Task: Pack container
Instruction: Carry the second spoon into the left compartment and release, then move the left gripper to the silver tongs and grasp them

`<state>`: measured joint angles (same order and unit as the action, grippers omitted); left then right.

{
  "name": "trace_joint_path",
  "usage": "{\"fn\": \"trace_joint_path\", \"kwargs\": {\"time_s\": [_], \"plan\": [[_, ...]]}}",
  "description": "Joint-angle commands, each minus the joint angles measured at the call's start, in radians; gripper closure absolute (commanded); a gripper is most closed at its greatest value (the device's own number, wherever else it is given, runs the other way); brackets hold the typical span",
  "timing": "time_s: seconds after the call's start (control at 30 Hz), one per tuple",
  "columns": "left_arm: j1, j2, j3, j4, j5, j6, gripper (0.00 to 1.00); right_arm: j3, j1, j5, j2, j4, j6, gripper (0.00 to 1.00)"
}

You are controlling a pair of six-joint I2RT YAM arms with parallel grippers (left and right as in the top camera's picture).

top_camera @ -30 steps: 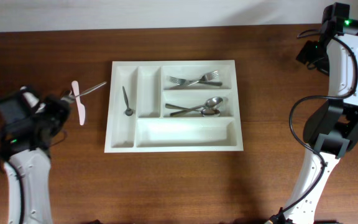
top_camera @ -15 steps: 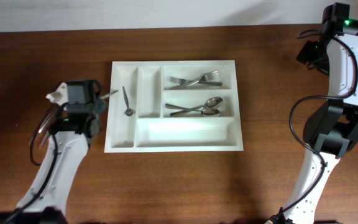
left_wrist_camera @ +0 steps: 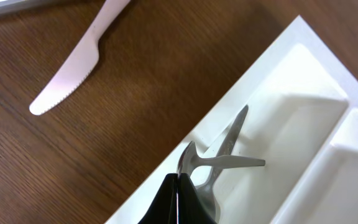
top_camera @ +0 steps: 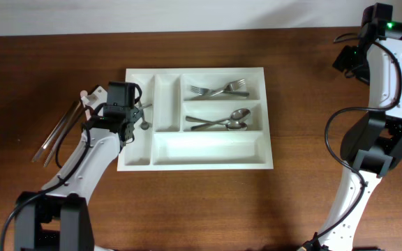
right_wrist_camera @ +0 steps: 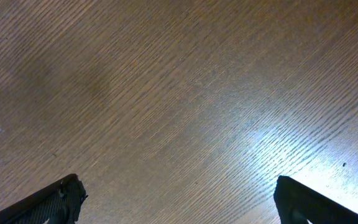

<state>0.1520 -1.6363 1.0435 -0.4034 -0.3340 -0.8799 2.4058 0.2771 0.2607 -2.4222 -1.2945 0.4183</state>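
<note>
Progress, as we judge it, stands near the middle. The container [top_camera: 208, 148] lies directly beneath the left gripper [left_wrist_camera: 178, 194] and well apart from the right gripper [right_wrist_camera: 179, 202].

Beyond the left gripper, toward the container's far side, we see two forks [top_camera: 218, 90] in one long compartment and spoons [top_camera: 223, 123] in the next. The longest compartment and one narrow one hold nothing.

The left gripper is pinching a metal utensil [left_wrist_camera: 235, 162]. Its stem juts out low over the outermost narrow compartment and crosses a small spoon [left_wrist_camera: 229, 134] lying just past the fingertips. We cannot tell whether the two touch. We judge this piece ready to be let go there.

Outside the container, near the left gripper, a white plastic knife [left_wrist_camera: 73, 62] rests on the table [left_wrist_camera: 135, 93]. A long slim item [top_camera: 56, 132] that we cannot identify lies farther out. So at least the knife is left to pack. The right gripper hangs spread wide over the table.
</note>
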Motion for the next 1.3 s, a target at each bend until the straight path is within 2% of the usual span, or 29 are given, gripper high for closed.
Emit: {"fn": "trace_joint_path", "kwargs": {"time_s": [0.0, 0.1, 0.23, 0.37, 0.47, 0.63, 0.73, 0.97, 1.0, 1.13, 1.27], "plan": [[0.023, -0.015, 0.019, -0.003, -0.021, -0.002, 0.87, 0.019, -0.002, 0.001, 0.053, 0.0, 0.001, 0.01], [0.031, -0.015, 0.019, 0.002, -0.02, -0.002, 0.64, 0.019, -0.002, 0.001, 0.053, 0.0, 0.001, 0.01], [0.031, -0.015, 0.019, 0.019, 0.024, 0.026, 0.49, 0.019, -0.002, 0.001, 0.053, 0.0, 0.001, 0.01], [0.031, -0.015, 0.024, 0.036, 0.061, 0.079, 0.46, 0.019, -0.002, 0.001, 0.053, 0.0, 0.001, 0.01], [0.031, -0.015, 0.068, 0.014, 0.055, 0.209, 0.38, 0.019, -0.002, 0.001, 0.053, 0.0, 0.001, 0.01], [0.015, -0.015, 0.198, -0.063, -0.077, 0.363, 0.31, 0.019, -0.002, 0.001, 0.053, 0.0, 0.001, 0.01], [-0.066, -0.029, 0.254, -0.064, -0.072, 0.4, 0.27, 0.019, -0.002, 0.001, 0.053, 0.0, 0.001, 0.01], [-0.327, -0.094, 0.285, -0.138, 0.078, 0.438, 0.27, 0.019, -0.002, 0.001, 0.053, 0.0, 0.001, 0.01], [-0.377, -0.114, 0.289, -0.152, 0.106, 0.495, 0.27, 0.019, -0.002, 0.001, 0.053, 0.0, 0.001, 0.01], [-0.441, -0.15, 0.291, -0.166, 0.109, 0.667, 0.26, 0.019, -0.002, 0.001, 0.053, 0.0, 0.001, 0.01], [-0.478, -0.197, 0.31, -0.166, 0.111, 0.784, 0.13, 0.019, -0.002, 0.001, 0.053, 0.0, 0.001, 0.01]]}}
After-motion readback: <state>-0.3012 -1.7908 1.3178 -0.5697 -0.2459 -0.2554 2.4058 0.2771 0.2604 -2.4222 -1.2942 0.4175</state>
